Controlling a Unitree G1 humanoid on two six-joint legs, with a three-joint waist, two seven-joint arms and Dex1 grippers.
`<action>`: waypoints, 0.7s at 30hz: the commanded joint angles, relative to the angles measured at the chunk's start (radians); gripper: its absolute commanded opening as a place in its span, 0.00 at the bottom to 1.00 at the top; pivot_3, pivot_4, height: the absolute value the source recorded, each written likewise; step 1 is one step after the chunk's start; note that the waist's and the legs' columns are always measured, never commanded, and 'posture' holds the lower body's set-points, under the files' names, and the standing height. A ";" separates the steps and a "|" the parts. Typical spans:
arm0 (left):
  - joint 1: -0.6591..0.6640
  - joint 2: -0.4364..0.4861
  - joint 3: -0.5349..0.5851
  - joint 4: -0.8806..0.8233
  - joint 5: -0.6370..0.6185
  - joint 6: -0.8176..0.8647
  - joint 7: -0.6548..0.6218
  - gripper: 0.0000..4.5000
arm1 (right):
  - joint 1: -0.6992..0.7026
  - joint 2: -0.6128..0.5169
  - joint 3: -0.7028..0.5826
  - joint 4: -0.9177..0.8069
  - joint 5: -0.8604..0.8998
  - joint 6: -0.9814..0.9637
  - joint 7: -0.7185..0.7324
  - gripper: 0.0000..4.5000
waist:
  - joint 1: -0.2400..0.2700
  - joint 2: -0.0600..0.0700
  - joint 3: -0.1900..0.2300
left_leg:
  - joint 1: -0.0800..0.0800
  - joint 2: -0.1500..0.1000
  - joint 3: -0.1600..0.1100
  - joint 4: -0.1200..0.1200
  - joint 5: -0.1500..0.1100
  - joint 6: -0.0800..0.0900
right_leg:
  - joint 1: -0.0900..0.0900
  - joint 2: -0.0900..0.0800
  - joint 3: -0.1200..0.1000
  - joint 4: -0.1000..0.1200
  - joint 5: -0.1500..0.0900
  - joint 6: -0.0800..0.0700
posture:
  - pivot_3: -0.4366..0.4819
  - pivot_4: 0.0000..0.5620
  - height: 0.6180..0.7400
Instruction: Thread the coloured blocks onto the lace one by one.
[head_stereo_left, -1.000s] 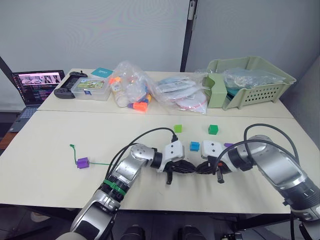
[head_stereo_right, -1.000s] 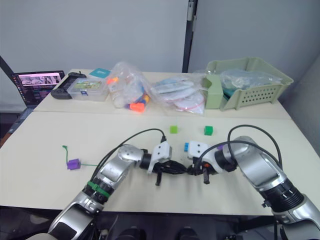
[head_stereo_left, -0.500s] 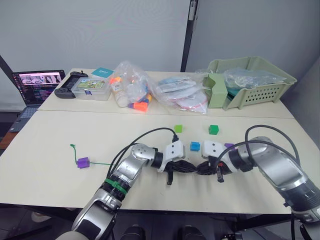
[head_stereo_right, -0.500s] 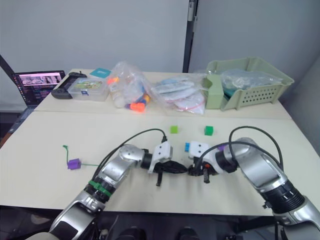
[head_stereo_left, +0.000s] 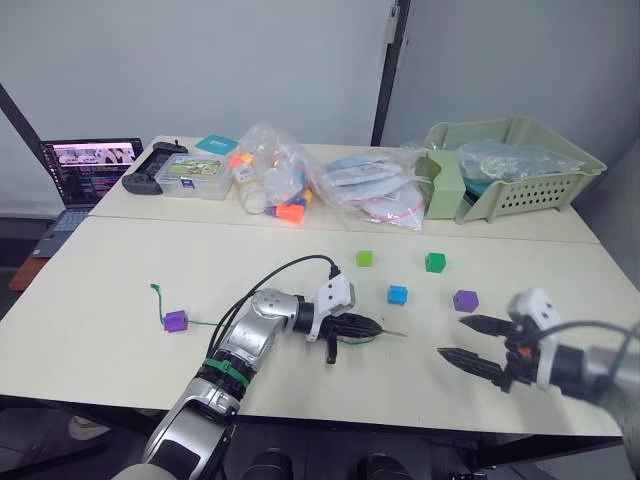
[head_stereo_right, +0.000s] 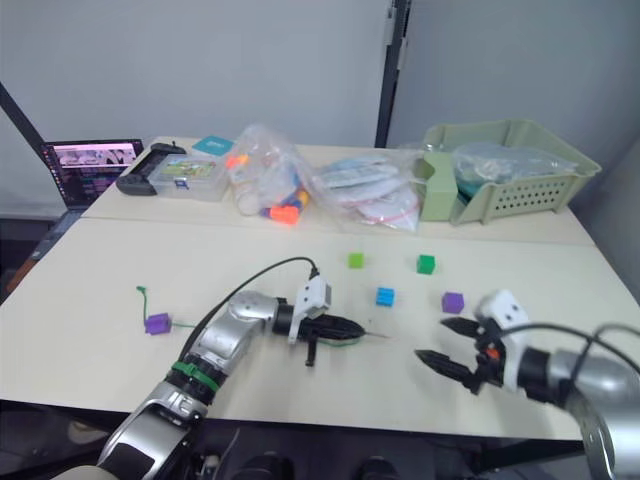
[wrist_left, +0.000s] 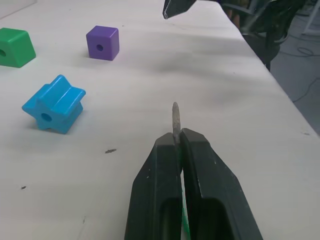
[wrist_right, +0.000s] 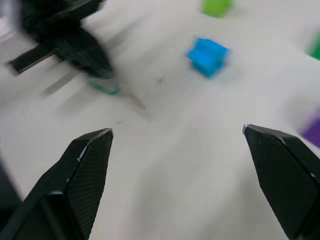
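Note:
My left gripper (head_stereo_left: 365, 327) is shut on the green lace (head_stereo_left: 352, 340) near the table's middle, and the pale stiff tip (wrist_left: 175, 116) sticks out past its fingers. The lace runs left through a purple block (head_stereo_left: 176, 321) to a knot (head_stereo_left: 155, 289). Loose on the table lie a blue block (head_stereo_left: 397, 294), a second purple block (head_stereo_left: 465, 300), a light green block (head_stereo_left: 364, 258) and a dark green block (head_stereo_left: 435, 262). My right gripper (head_stereo_left: 451, 336) hangs open and empty, to the right of the lace tip and nearer than the purple block.
On the far table stand a green basket (head_stereo_left: 520, 180), bags of toys (head_stereo_left: 275, 180), a clear box (head_stereo_left: 195, 175) and a laptop (head_stereo_left: 90, 170). A black cable (head_stereo_left: 275, 275) loops over my left arm. The table's front edge runs just below both grippers.
My right gripper has opened and drawn back to the right, away from my left gripper. The left gripper still holds the lace. The whole view has shifted slightly.

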 joint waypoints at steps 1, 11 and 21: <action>-0.010 -0.013 0.031 -0.015 -0.041 -0.003 -0.012 0.00 | 0.064 0.039 -0.059 -0.020 -0.002 -0.097 -0.071 0.99 | -0.005 0.000 0.000 | 0.001 0.000 0.001 0.000 0.000 0.000 | 0.000 0.000 0.001 0.000 0.000 0.000 | 0.48 0.27 1.00; 0.036 0.008 0.052 -0.153 -0.089 0.075 0.010 0.00 | -0.020 0.109 0.069 0.108 -0.110 -0.250 -0.291 0.99 | -0.025 0.001 -0.001 | 0.003 0.002 0.001 -0.001 0.000 0.000 | 0.001 0.002 0.001 0.000 0.000 0.000 | 0.48 0.27 1.00; 0.081 0.040 0.025 -0.232 -0.063 0.111 0.058 0.00 | -0.301 0.145 0.213 0.376 -0.217 -0.314 -0.461 0.99 | -0.020 0.002 -0.001 | 0.003 0.001 0.001 -0.002 0.000 0.000 | 0.001 0.002 0.002 0.000 0.000 0.000 | 0.48 0.27 1.00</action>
